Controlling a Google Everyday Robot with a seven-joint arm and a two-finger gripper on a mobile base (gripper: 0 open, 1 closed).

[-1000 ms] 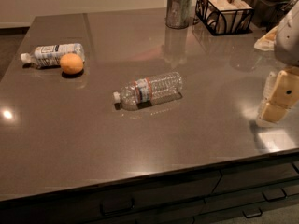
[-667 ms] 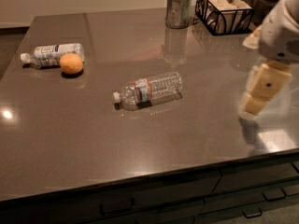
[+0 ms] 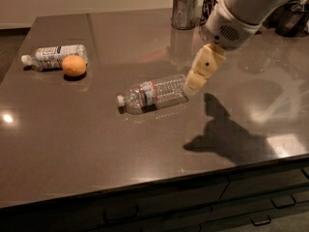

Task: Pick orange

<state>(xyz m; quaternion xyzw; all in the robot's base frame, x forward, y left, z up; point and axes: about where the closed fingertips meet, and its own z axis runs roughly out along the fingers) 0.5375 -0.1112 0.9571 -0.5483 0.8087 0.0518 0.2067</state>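
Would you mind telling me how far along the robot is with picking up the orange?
Nothing is done yet: the orange lies untouched on the table, beside a labelled bottle at the view's left. In hand: the end effector hangs by the base of the clear bottle mid-table, well right of the orange. Left: reach it, grasp, lift.

Orange point(image 3: 74, 65) lying at the desk's point(image 3: 96, 144) ten o'clock.
Small, round and matte-skinned, it sits whole on the dark surface, close against the near side of a labelled bottle point(image 3: 53, 56) that lies at its eleven o'clock. The gripper point(image 3: 195, 83) hangs well apart from it, out at the orange's three o'clock.
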